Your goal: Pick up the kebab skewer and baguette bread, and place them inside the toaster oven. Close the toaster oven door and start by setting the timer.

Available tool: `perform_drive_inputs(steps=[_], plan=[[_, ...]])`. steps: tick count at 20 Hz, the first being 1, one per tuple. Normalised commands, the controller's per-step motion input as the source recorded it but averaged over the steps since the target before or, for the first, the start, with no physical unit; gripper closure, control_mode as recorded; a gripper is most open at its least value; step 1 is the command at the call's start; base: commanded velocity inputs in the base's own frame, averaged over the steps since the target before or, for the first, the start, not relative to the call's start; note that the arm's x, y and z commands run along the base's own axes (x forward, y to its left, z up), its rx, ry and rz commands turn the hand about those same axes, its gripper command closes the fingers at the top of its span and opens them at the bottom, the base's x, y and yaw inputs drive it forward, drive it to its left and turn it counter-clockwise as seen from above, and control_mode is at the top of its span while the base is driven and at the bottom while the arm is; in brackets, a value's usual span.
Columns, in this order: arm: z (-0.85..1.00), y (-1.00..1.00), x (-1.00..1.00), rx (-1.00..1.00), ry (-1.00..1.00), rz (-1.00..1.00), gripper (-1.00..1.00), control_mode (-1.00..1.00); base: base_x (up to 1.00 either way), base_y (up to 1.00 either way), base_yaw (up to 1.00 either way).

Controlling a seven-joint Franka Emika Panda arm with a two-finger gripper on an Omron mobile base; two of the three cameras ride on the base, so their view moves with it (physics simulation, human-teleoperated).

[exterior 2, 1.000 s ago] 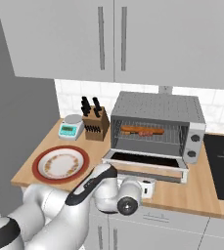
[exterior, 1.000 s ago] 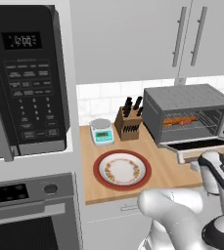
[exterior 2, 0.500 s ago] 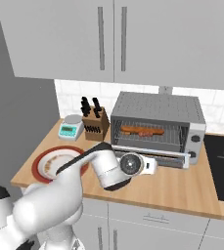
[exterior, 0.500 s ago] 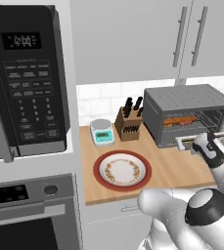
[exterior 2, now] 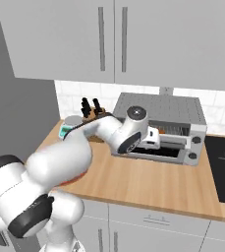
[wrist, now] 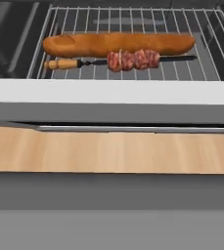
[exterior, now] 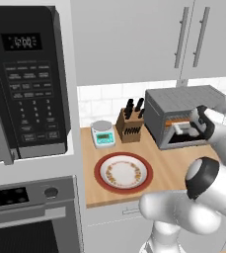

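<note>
The silver toaster oven (exterior: 179,99) (exterior 2: 158,106) stands at the back of the wooden counter. On its wire rack lies the golden baguette bread (wrist: 118,44). Just in front of the bread is the kebab skewer (wrist: 128,60) with reddish meat chunks. The toaster oven door (wrist: 111,100) (exterior 2: 155,153) is partly raised, not closed, and its silver edge crosses the hand view below the rack. My gripper (exterior: 186,130) (exterior 2: 155,139) is at the oven's mouth against that door, open and holding nothing.
A red-rimmed plate (exterior: 98,174) sits near the counter's front. A knife block (exterior: 129,126) and a small kitchen scale (exterior: 103,134) stand behind it. The black microwave (exterior: 28,84) hangs at the left. The oven's knobs (exterior 2: 196,140) are on its right; a cooktop (exterior 2: 224,167) lies beyond.
My arm swung up and forward, carrying the gripper from below the door's front edge up to the oven's mouth. The door looks lifted off its flat position. The jaws stay equally wide.
</note>
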Motion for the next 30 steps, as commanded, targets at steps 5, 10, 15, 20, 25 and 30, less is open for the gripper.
perform_drive_inputs(steps=[5, 10, 15, 20, 25, 30], plan=[[-0.47, 0.02, 0.46, -0.04, 0.1, 0.07, -1.0, -1.0, 0.0, 0.0, 0.0], [-0.46, 0.1, 0.57, 0.0, 0.09, 0.05, -1.0, -1.0, 0.0, 0.0, 0.0], [-0.76, 0.27, 0.64, 0.0, 0.1, 0.02, -1.0, -1.0, 0.0, 0.0, 0.0], [-0.99, 0.21, 0.36, 0.0, 0.0, 0.04, -1.0, -1.0, 0.0, 0.0, 0.0], [-0.98, 0.15, 0.05, 0.0, -0.06, 0.05, -1.0, -1.0, 0.0, 0.0, 0.0], [-0.84, 0.1, 0.04, 0.0, -0.08, 0.04, -1.0, -1.0, 0.0, 0.0, 0.0]])
